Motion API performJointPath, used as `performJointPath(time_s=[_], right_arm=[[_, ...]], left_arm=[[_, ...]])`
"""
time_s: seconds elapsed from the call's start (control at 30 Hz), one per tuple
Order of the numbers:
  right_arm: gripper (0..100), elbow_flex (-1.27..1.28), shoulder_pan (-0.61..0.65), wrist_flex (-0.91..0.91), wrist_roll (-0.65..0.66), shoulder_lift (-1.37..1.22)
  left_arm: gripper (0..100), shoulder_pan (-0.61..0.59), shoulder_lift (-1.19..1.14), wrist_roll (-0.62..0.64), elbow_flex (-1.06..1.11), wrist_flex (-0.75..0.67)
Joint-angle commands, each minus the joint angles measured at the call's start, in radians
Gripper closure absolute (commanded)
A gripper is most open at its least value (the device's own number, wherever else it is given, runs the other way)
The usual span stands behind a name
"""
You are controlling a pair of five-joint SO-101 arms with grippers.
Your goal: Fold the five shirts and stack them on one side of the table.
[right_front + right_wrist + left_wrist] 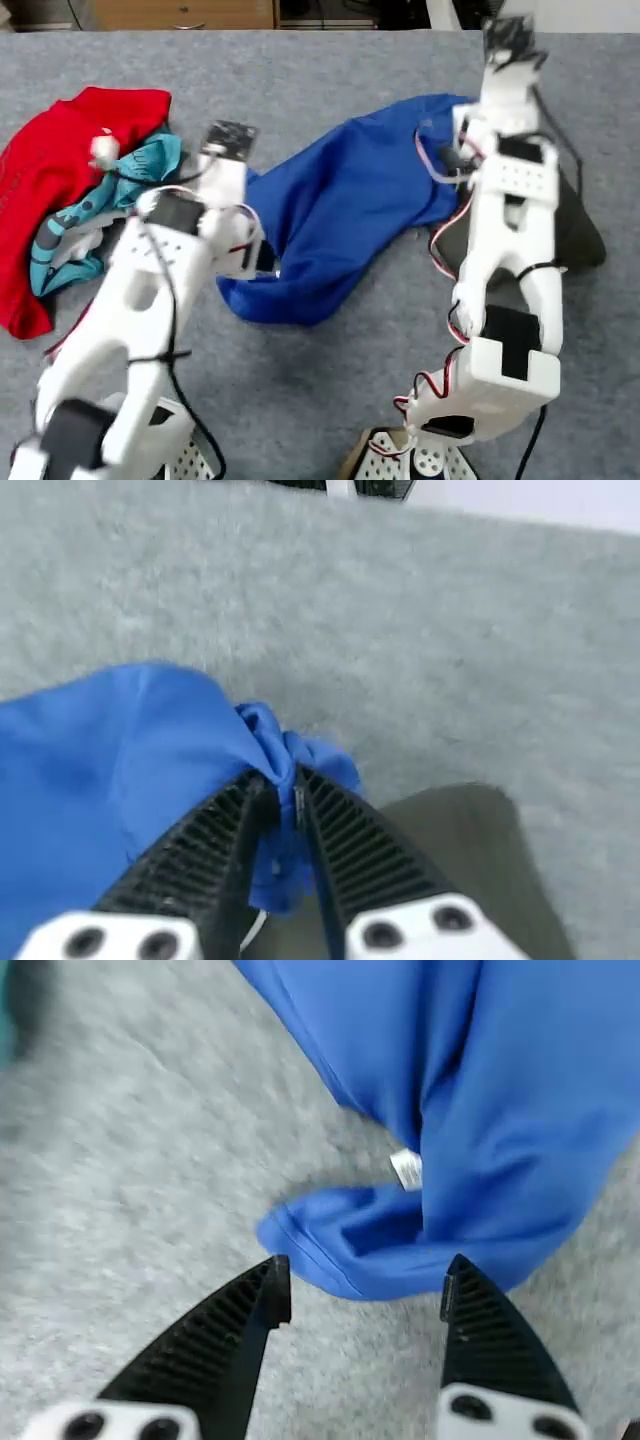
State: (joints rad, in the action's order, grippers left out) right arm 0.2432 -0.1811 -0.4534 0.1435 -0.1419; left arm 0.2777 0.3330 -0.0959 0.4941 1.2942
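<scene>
Front of table: Bare grey table [330,400] runs between the two arm bases at the bottom of the high view. It looks like the widest open room for laying a shirt flat.
Left gripper: The left gripper [365,1285] hangs over the lower end of the blue shirt [350,200], left of centre in the high view. Its fingers are spread wide and hold nothing, and the rounded hem lies just past the tips.
Blue shirt: It lies rumpled and twisted, running diagonally from lower centre to upper right. A white label [405,1168] shows beside a crease.
Right gripper: The right gripper [283,780] is at the shirt's upper-right corner, its fingers pinched tight on a bunched fold of blue cloth.
Dark shirt: The dark shirt [580,230] lies under the right arm at the right of the frame, just beside the pinched corner.
Heap: The red shirt [60,160] lies at upper left with the teal shirt [150,160] on it. Only the dark shirt is folded so far.
Step in hand: This is probably spreading the blue shirt. It should go best if the open fingers close on the hem edge alone, and the two grips then draw apart to take out the twist.
Room and edges: The far table edge sits close behind the right gripper, and the heap crowds the left. Pulling toward the bare front looks safest, and the dark shirt could drag along.
</scene>
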Motion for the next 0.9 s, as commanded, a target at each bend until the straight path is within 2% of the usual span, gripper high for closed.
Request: performJointPath(time_s=[0.0,0.07,0.27,0.33,0.43,0.57,0.77,0.87], right_arm=[[99.4,0.183,0.012,0.305,-0.058,0.03],[99.4,0.225,0.015,0.397,-0.094,0.03],[99.4,0.248,0.013,0.408,-0.129,0.018],[99.4,0.248,0.015,0.413,-0.133,-0.005],[99.4,0.225,0.024,0.41,-0.133,-0.036],[99.4,0.209,0.025,0.41,-0.13,-0.058],[99.4,0.211,0.025,0.41,-0.129,-0.065],[99.4,0.214,0.027,0.41,-0.127,-0.067]], left_arm=[[75,0.057,-0.091,0.006,-0.046,-0.012],[75,0.086,-0.145,0.005,-0.046,-0.014],[75,0.146,-0.278,0.005,-0.044,-0.055],[81,0.143,-0.32,0.006,-0.049,-0.117],[97,0.12,-0.369,0.006,-0.052,-0.216],[98,0.028,-0.395,0.005,-0.095,-0.261],[98,-0.221,-0.404,0.006,-0.373,-0.259],[98,-0.29,-0.406,0.02,-0.509,-0.262]])
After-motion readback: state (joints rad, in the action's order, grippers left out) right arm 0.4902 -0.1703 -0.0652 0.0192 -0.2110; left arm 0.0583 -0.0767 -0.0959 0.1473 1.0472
